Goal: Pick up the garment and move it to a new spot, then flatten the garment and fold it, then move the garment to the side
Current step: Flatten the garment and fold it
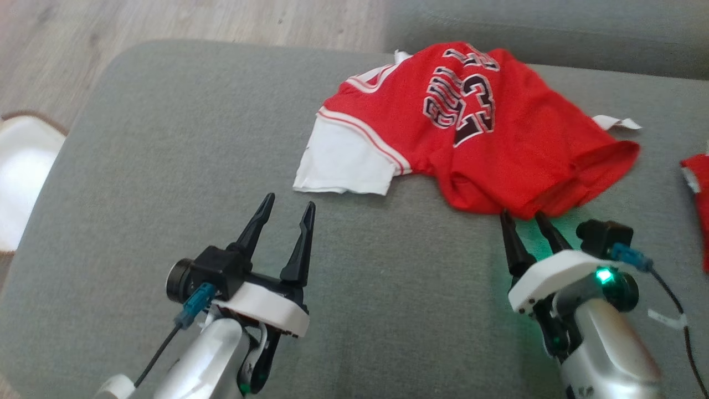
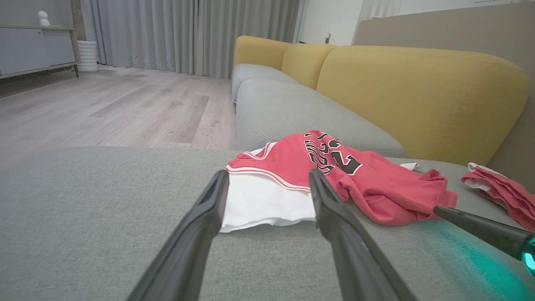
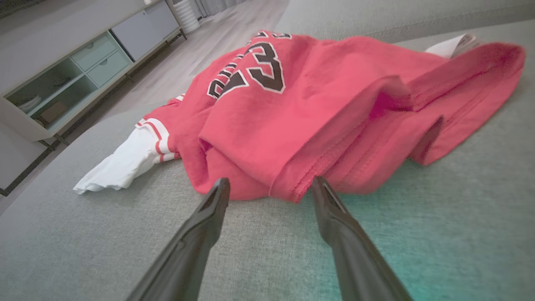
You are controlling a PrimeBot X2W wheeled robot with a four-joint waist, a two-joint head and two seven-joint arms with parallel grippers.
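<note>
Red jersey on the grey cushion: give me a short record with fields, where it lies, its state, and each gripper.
garment: red jersey, crumpled, white part at its left
surface: grey cushion
left gripper: open, short of the jersey, empty
right gripper: open, tips at the jersey's near hem, not gripping
other: second red cloth at far right

The jersey (image 1: pixel 526 160) is soft red knit cloth, matt, with a stitched hem and smoother black-and-white lettering. Its white sleeve (image 1: pixel 343 160) is plain matt cloth that looks thinner. The sofa seat (image 1: pixel 166 166) is grey woven fabric with a fine, slightly rough grain. The back cushions (image 2: pixel 418 96) are mustard-yellow fabric, matt and seamed. The floor (image 1: pixel 166 22) looks like pale wood planks with a faint sheen. The left gripper (image 1: pixel 291 200) and right gripper (image 1: pixel 520 215) have dark matt plastic fingers. Each is mounted on a smooth white plastic wrist shell (image 1: pixel 271 310) and a silvery, glossy forearm (image 1: pixel 210 354). The curtains (image 2: pixel 188 33) are grey pleated cloth.
</note>
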